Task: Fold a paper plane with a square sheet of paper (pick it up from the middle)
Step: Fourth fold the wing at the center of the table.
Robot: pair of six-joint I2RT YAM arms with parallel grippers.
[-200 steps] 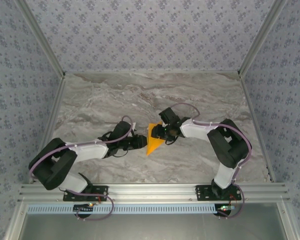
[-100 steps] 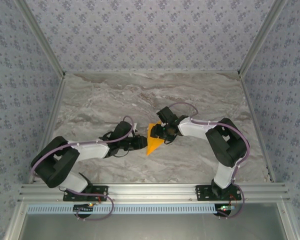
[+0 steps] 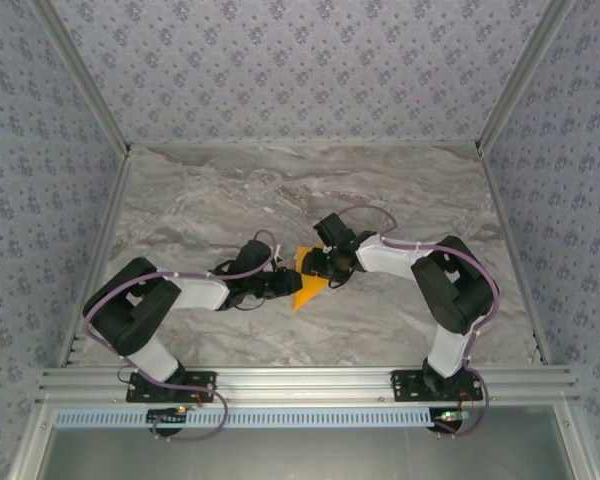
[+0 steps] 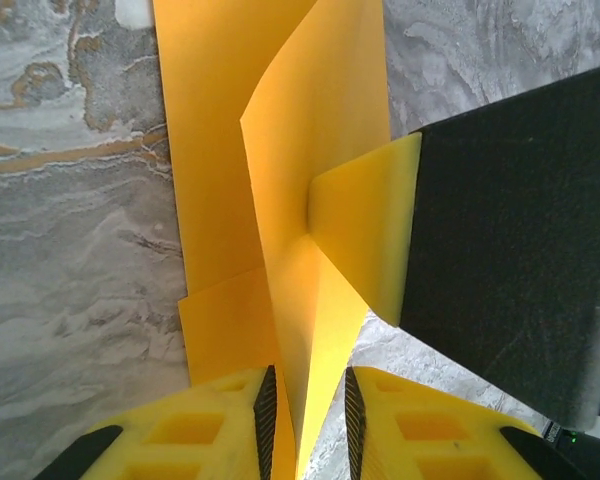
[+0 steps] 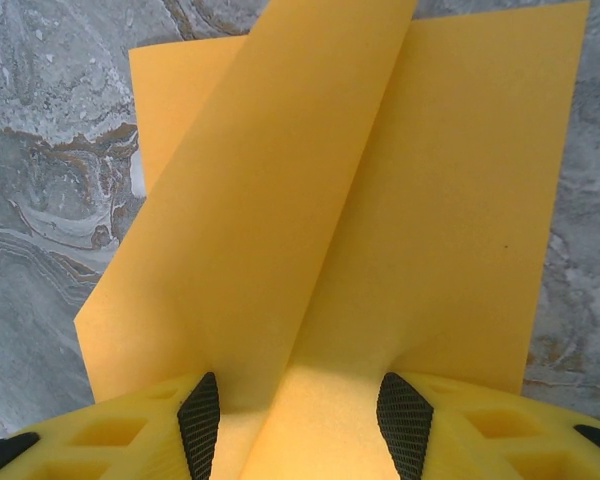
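The bright-orange paper (image 3: 303, 287) lies mid-table, partly folded into a pointed shape with a raised centre ridge. In the left wrist view the paper (image 4: 220, 150) stands up as a crease that runs between my left gripper's (image 4: 310, 420) narrowly parted jaws; marble shows beside the right pad. My left gripper (image 3: 283, 285) meets the paper from the left. My right gripper (image 3: 320, 266) is over the middle of the paper, and one of its yellow fingers (image 4: 365, 235) touches the ridge. In the right wrist view the paper (image 5: 460, 200) spreads between my partly open right gripper's (image 5: 302, 420) pads.
A marble tabletop (image 3: 280, 190) lies inside patterned walls with metal rails along its edges. Both arms bend inward and nearly meet at the centre, their grippers a finger's width apart. Bare marble stretches behind and to both sides.
My left arm has pushed its gripper right, onto the paper's raised crease. The right gripper shifted slightly left early on, then held. The paper stays in place.
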